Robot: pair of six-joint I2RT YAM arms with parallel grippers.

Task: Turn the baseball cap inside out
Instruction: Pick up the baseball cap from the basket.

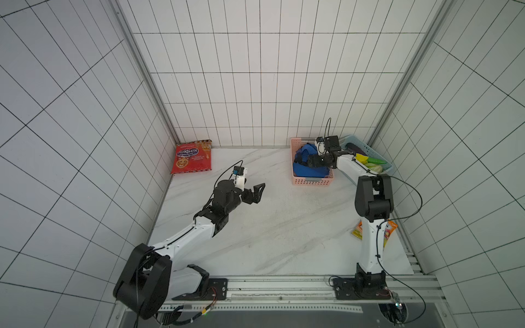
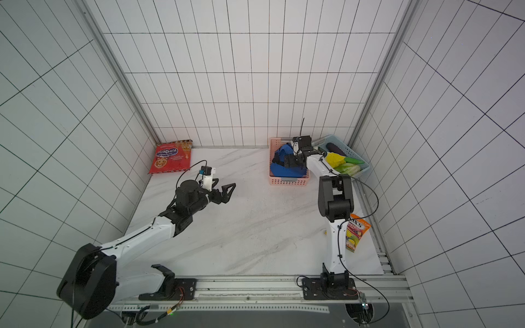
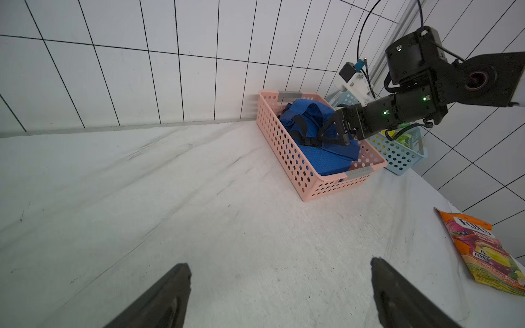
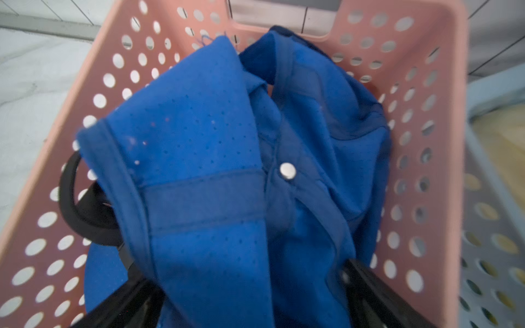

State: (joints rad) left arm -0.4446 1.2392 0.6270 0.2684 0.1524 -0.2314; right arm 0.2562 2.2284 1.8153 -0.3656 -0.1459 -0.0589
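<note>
The blue baseball cap (image 1: 304,168) (image 2: 279,169) (image 3: 321,160) lies crumpled in the pink basket (image 1: 312,181) (image 2: 288,181) (image 3: 284,150) at the back right of the table. Up close, the cap (image 4: 204,142) shows its perforated cloth, a silver top button (image 4: 287,171) and a black strap (image 4: 82,215). My right gripper (image 1: 305,162) (image 2: 281,162) (image 3: 326,136) (image 4: 250,295) reaches down into the basket, open, its fingers wide on either side of bunched cap cloth. My left gripper (image 1: 255,193) (image 2: 227,193) (image 3: 279,264) hovers open over the table's middle left, with nothing between its fingers.
A red snack bag (image 1: 191,156) (image 2: 170,157) lies in the back left corner. A light blue basket (image 1: 387,168) (image 2: 366,167) of toy vegetables stands right of the pink one. An orange candy bag (image 1: 388,230) (image 2: 356,233) (image 3: 488,252) lies by the right arm. Tiled walls enclose three sides.
</note>
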